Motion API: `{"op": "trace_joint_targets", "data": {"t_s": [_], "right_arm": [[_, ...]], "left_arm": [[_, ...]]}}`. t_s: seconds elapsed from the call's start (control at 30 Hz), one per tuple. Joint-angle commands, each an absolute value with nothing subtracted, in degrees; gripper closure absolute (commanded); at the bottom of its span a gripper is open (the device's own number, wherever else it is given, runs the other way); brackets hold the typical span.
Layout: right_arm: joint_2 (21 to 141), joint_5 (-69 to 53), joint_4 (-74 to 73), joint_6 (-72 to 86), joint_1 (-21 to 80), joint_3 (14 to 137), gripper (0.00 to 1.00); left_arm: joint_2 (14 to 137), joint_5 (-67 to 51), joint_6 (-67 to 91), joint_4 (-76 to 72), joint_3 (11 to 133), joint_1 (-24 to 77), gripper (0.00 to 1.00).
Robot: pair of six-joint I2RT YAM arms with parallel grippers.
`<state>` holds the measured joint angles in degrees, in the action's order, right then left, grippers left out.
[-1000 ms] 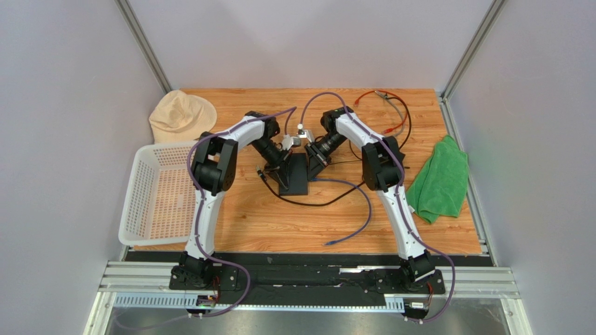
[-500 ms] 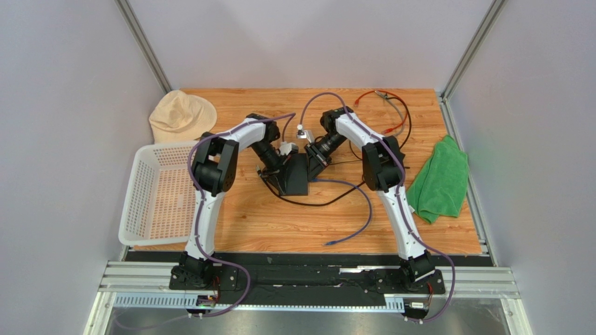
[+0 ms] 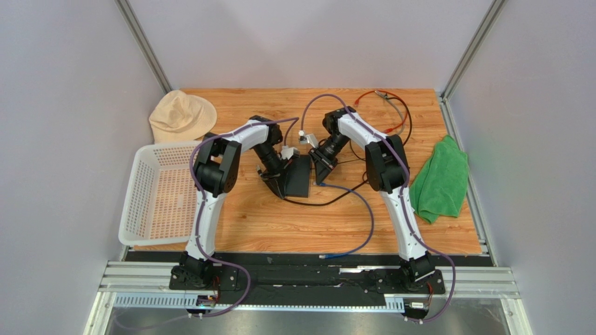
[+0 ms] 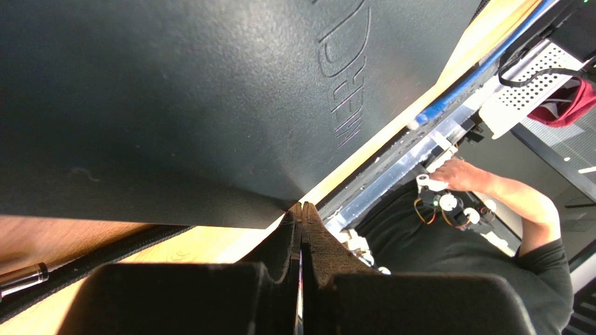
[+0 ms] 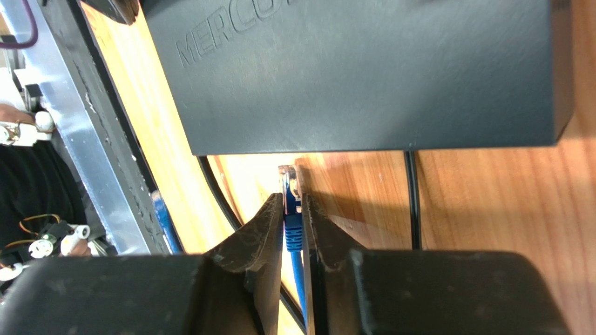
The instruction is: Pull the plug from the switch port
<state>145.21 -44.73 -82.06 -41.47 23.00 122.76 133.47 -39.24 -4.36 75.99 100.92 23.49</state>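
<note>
**A:** Why are the jaws of the left gripper (image 4: 302, 215) pressed together with nothing between them?

**B:** No grasp appears to be intended there. The shut fingertips are set against the lower edge of the black network switch (image 3: 297, 174), near a corner. The box is probably being braced so that it is not dragged along when the cable is pulled.

**A:** And the right gripper (image 5: 294, 209)?

**B:** Its jaws are pinched on the plug (image 5: 289, 187), just behind the clear tip, where the blue boot gives a firm hold. The blue cable (image 3: 364, 216) is left trailing loosely back toward the near edge of the table (image 3: 245, 230).

**A:** Where is the plug placed relative to the switch port?

**B:** In the right wrist view a narrow strip of wood is seen between the tip and the switch's edge, so the plug is judged to be already out and just clear. The port itself cannot be made out from this angle.

**A:** Is anything left attached?

**B:** A black cable (image 5: 413, 202) is seen running out from under that same edge.
</note>
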Motion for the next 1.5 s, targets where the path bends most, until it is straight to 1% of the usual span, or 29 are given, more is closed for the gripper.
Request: {"op": "trace_joint_targets", "data": {"t_s": [0.0, 0.33, 0.63, 0.97, 1.03, 1.1, 1.13, 1.17, 1.2, 1.23, 1.27, 1.3, 1.37, 1.4, 1.47], "right_arm": [[147.3, -33.0, -95.6, -46.5, 22.4, 120.1, 1.0], [148.6, -32.6, -95.6, -45.2, 22.0, 121.1, 1.0], [143.7, -33.4, -95.0, -44.4, 21.3, 122.0, 1.0], [142.0, -31.0, -92.2, -41.8, 16.2, 126.1, 1.0], [140.5, -30.1, -88.8, -39.8, 15.3, 125.6, 1.0], [138.5, -26.6, -84.2, -36.3, 15.0, 123.7, 1.0], [135.5, -25.3, -78.1, -34.9, 15.0, 121.8, 1.0], [133.7, -23.7, -74.8, -33.9, 15.0, 117.8, 0.99], [131.7, -23.1, -71.7, -31.7, 15.1, 115.1, 0.91], [127.6, -22.2, -64.6, -30.2, 15.0, 112.5, 0.85], [125.4, -20.8, -61.1, -28.9, 15.0, 106.9, 0.75], [123.4, -20.3, -58.5, -27.8, 15.0, 104.7, 0.59], [119.7, -20.0, -55.1, -27.2, 15.0, 100.7, 0.52], [119.0, -19.5, -55.2, -27.2, 15.1, 100.2, 0.5], [117.9, -17.7, -57.6, -28.2, 15.1, 99.3, 0.5]], "left_arm": [[136.6, -28.4, -6.9, 66.4, 99.7, 23.2, 1.0], [136.3, -28.5, -7.5, 66.4, 99.4, 23.2, 1.0], [136.2, -29.4, -7.8, 66.4, 99.4, 22.8, 1.0], [136.1, -30.1, -8.1, 66.6, 99.4, 22.5, 1.0], [136.2, -30.1, -8.1, 66.6, 99.5, 22.5, 1.0], [136.2, -30.1, -8.2, 66.6, 99.4, 22.4, 1.0], [136.2, -30.2, -8.0, 66.6, 99.5, 22.4, 1.0], [136.2, -30.3, -8.1, 66.6, 99.5, 22.5, 1.0], [136.2, -30.2, -8.2, 66.6, 99.5, 22.5, 1.0], [136.2, -30.3, -8.2, 66.6, 99.5, 22.3, 1.0], [136.2, -30.5, -8.1, 66.6, 99.5, 22.3, 1.0], [136.2, -30.5, -8.2, 66.6, 99.5, 22.2, 1.0], [136.2, -30.8, -8.2, 66.6, 99.4, 22.2, 1.0], [136.1, -30.8, -8.3, 66.6, 99.5, 22.1, 1.0], [136.2, -30.9, -8.3, 66.6, 99.5, 22.1, 1.0]]}}
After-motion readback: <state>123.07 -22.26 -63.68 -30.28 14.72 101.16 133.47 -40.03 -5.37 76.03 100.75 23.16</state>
